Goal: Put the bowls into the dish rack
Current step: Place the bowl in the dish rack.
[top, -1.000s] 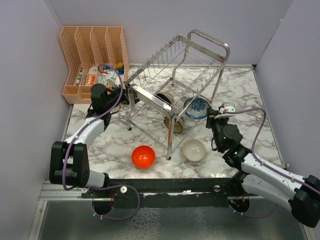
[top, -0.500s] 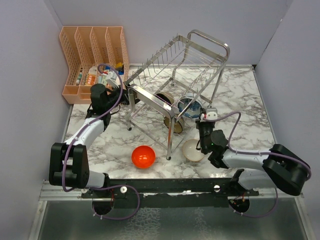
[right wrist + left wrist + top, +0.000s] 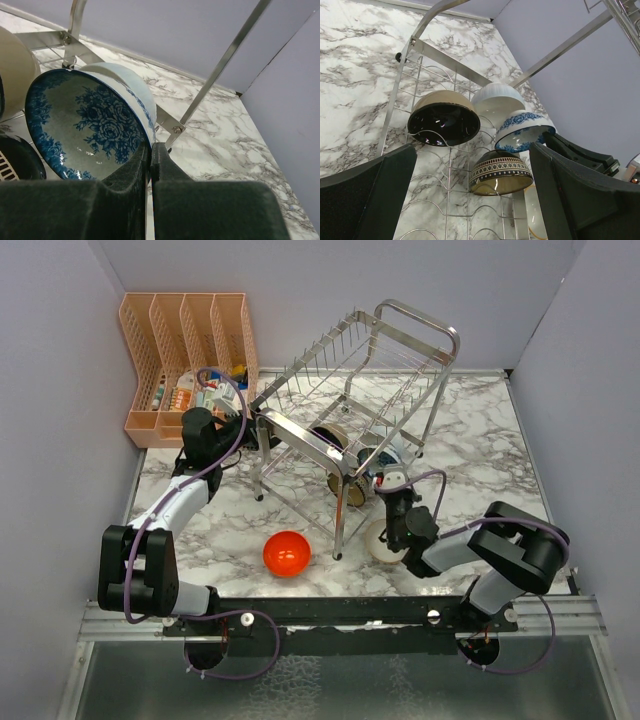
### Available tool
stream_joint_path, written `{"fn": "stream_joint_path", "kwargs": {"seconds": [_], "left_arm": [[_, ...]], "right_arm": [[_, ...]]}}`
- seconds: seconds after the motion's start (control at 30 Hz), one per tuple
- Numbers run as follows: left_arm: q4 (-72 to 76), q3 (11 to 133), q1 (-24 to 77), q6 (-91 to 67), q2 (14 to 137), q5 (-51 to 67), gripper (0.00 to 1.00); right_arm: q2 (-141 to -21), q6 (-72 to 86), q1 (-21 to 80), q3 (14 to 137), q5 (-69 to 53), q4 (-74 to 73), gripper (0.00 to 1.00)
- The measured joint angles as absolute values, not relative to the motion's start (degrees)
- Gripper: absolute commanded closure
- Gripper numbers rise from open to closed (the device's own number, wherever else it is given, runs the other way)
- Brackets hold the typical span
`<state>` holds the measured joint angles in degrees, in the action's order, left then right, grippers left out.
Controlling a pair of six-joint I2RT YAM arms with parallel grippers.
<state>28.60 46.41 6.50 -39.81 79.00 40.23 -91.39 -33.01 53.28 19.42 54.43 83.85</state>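
The steel dish rack stands mid-table. My right gripper is shut on the rim of the white bowl with blue pattern and holds it tilted at the rack's lower tier. The left wrist view shows that bowl beside a plain white bowl, a beige bowl with a black inside and a dark brown patterned bowl, all in the rack's wires. The red-orange bowl and the beige-pink bowl sit on the table. My left gripper is open at the rack's left end.
A peach slotted organiser with small items stands at the back left. The rack's legs and looped handle bar rise near my right arm. Grey walls close in the marble table on three sides.
My right gripper has moved left with the blue-patterned bowl, from beside the rack's right leg in over its lower tier. The left arm has not moved.
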Motion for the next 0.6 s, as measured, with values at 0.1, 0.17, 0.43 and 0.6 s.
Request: {"fn": "stream_joint_path", "kwargs": {"seconds": [0.1,0.17,0.43,0.6], "left_arm": [[28.60,46.41,6.50,-39.66,79.00,40.23,0.01],[28.60,46.41,6.50,-39.64,79.00,40.23,0.01],[28.69,46.41,6.50,-39.64,79.00,40.23,0.01],[29.06,46.41,6.50,-39.66,79.00,40.25,0.01]], "right_arm": [[-93.51,-34.06,53.32,20.18,54.59,83.90,0.99],[-94.94,-34.81,53.32,20.69,54.59,83.92,0.99],[-99.59,-39.31,54.33,24.67,54.57,84.01,0.99],[-102.19,-42.44,55.13,26.72,54.30,84.09,0.99]]}}
